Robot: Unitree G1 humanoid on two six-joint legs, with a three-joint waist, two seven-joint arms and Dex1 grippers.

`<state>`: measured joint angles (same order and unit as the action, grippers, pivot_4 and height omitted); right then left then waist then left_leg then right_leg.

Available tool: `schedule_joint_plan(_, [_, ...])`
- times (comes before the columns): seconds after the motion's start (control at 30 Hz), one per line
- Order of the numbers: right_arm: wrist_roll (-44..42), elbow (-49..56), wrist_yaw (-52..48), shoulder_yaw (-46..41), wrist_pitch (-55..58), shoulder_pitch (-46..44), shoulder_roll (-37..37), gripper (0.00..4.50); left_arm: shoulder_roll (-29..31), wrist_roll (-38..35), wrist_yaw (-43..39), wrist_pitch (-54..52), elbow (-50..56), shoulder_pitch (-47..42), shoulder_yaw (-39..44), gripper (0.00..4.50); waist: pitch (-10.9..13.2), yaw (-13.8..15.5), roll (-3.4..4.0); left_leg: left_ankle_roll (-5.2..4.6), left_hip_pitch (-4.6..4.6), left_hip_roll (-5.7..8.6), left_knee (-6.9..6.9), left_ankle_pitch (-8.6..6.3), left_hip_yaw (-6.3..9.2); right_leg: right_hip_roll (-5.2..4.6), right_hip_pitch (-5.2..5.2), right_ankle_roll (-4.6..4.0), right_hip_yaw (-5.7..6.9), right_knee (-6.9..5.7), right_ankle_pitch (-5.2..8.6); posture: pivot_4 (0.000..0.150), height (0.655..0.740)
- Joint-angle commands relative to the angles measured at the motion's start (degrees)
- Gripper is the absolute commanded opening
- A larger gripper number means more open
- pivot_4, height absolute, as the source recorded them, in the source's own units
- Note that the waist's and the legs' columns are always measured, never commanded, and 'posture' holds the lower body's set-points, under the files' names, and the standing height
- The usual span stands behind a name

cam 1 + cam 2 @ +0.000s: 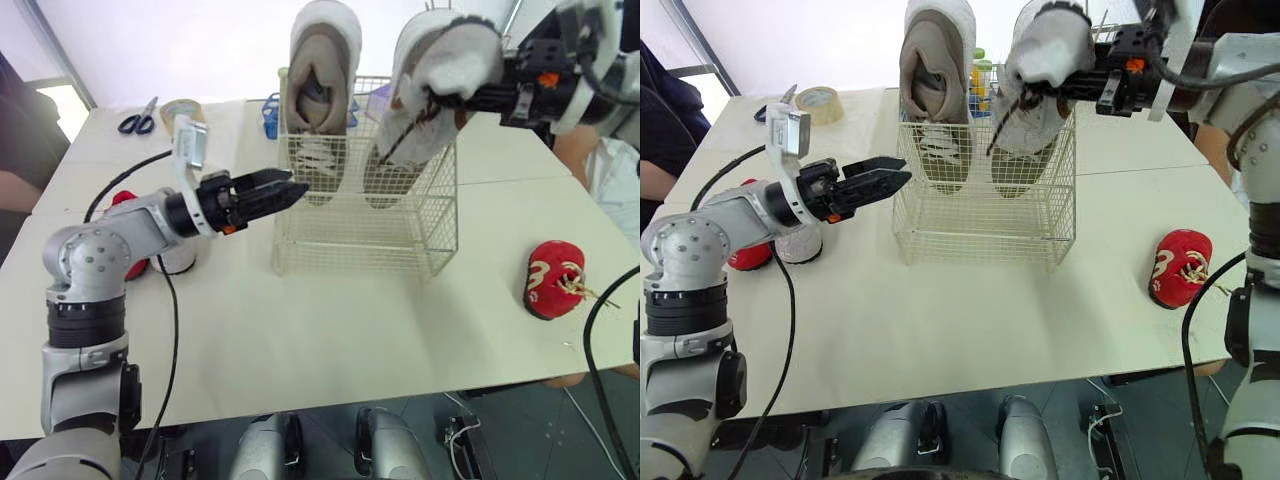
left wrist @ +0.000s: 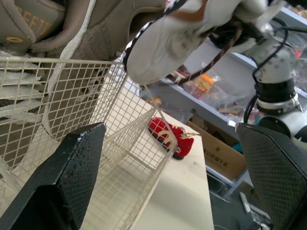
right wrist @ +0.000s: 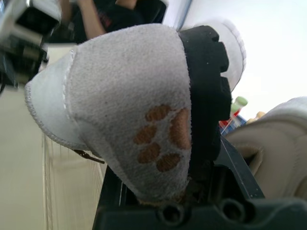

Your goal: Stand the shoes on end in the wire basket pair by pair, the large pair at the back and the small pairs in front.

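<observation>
My right gripper (image 1: 470,95) is pinching a grey suede shoe (image 1: 440,60) over the white wire basket (image 1: 360,240); my left gripper (image 1: 297,186) is gaping empty.

The wire basket (image 1: 400,240) is thin, cream-coated metal mesh. The beige shoe (image 1: 322,60) and the pale grey shoe (image 3: 134,96) look matt and suede-like. The table (image 1: 350,330) is smooth and matt. The left tool (image 1: 296,190) has black, finely textured pads (image 2: 72,182).

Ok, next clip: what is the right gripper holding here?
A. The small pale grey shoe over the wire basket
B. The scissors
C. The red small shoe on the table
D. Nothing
A. The right gripper is shut on the small pale grey shoe over the wire basket, while the red small shoe lies apart on the table.
</observation>
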<state>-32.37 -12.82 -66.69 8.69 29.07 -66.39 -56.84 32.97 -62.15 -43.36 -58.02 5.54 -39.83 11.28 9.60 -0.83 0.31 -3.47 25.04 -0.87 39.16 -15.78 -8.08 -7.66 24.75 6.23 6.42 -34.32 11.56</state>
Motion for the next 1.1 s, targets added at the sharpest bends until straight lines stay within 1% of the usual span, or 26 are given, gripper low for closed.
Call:
schedule_joint_plan(0.03, [6.18,-6.11,-7.52,1.43,-6.4,-4.07,0.94,0.62,-0.18,0.29,-0.22,1.15,2.34,-0.01,0.38,4.49,0.09,0.08,0.0,0.01,0.01,0.0,0.0,0.01,0.0,0.0,0.0,0.0,0.01,-0.01,0.0,0.15,0.74])
schedule_joint_plan(0.17, [12.7,-15.46,-14.17,3.96,-12.82,-6.77,3.46,0.62,-0.44,0.55,0.06,1.14,3.0,0.13,0.39,4.49,0.22,0.04,0.0,0.02,0.04,0.01,0.0,0.02,0.0,0.0,0.0,0.01,0.05,0.0,-0.01,0.15,0.74])
schedule_joint_plan(0.33, [18.76,-27.65,-18.14,4.58,-18.16,-11.02,7.59,0.62,0.09,1.85,-0.03,1.09,4.82,1.22,-0.52,4.49,0.34,-0.11,0.08,0.08,0.05,0.01,0.0,0.05,0.01,0.03,0.01,0.02,0.07,-0.02,0.0,0.15,0.74])
schedule_joint_plan(0.43, [21.28,-32.8,-19.34,4.26,-20.34,-12.33,9.51,0.62,0.58,3.13,-0.26,1.33,6.0,2.19,-1.19,4.49,0.41,-0.2,0.16,0.12,0.05,0.01,-0.01,0.08,0.03,0.05,0.01,0.02,0.09,-0.03,0.0,0.15,0.74])
schedule_joint_plan(0.53, [22.93,-35.53,-20.19,3.93,-20.79,-12.49,11.05,0.62,1.01,5.25,-0.43,1.97,7.44,3.16,-2.29,4.49,0.42,-0.18,0.18,0.15,0.05,0.0,-0.01,0.09,0.05,0.06,0.0,0.02,0.09,-0.05,0.0,0.15,0.74])
schedule_joint_plan(0.6, [23.79,-36.2,-20.49,3.73,-20.96,-12.21,11.58,1.66,1.08,6.01,-0.44,2.31,8.15,3.58,-2.62,4.5,0.43,-0.13,0.19,0.16,0.05,0.0,-0.01,0.1,0.05,0.06,0.0,0.02,0.09,-0.06,0.0,0.15,0.74])
schedule_joint_plan(0.67, [24.54,-36.22,-20.69,3.53,-21.18,-11.75,11.73,2.52,1.21,6.97,-0.42,2.95,8.74,3.91,-2.98,4.5,0.43,-0.11,0.2,0.16,0.05,0.01,-0.01,0.1,0.05,0.06,0.0,0.02,0.09,-0.06,0.0,0.15,0.74])
schedule_joint_plan(0.73, [24.73,-35.53,-20.76,3.01,-20.82,-11.18,11.72,3.61,1.14,8.17,-0.27,3.82,9.14,4.06,-3.47,4.5,0.43,-0.2,0.2,0.17,0.04,0.01,-0.01,0.1,0.06,0.06,0.0,0.02,0.09,-0.07,0.0,0.15,0.74])
schedule_joint_plan(0.8, [24.82,-34.17,-20.44,2.49,-20.69,-10.52,11.41,4.45,1.21,9.51,-0.35,4.75,9.48,4.24,-4.22,4.5,0.43,-0.27,0.2,0.2,0.04,0.01,0.0,0.12,0.06,0.06,0.0,0.01,0.09,-0.09,-0.01,0.15,0.74])
schedule_joint_plan(0.9, [24.84,-30.41,-19.84,1.25,-20.07,-9.14,10.31,4.45,0.32,10.52,-0.03,5.71,9.82,4.15,-4.56,4.5,0.43,-0.18,0.2,0.24,0.03,0.01,0.0,0.15,0.08,0.06,0.0,0.01,0.09,-0.13,-0.01,0.15,0.74])
schedule_joint_plan(1.0, [23.57,-24.38,-18.88,-1.07,-17.34,-7.44,8.29,4.45,-0.73,11.3,0.74,6.96,10.05,3.91,-4.33,4.5,0.45,-0.01,0.23,0.25,0.03,0.01,0.01,0.15,0.09,0.04,0.0,0.01,0.09,-0.16,-0.01,0.15,0.74])
schedule_joint_plan(1.1, [21.04,-14.33,-17.75,-4.93,-12.1,-3.76,4.67,4.45,-0.72,11.86,1.04,7.51,10.31,3.76,-4.1,4.5,0.45,0.15,0.23,0.25,0.03,0.01,0.0,0.15,0.12,0.04,0.01,0.01,0.1,-0.16,0.0,0.15,0.74])
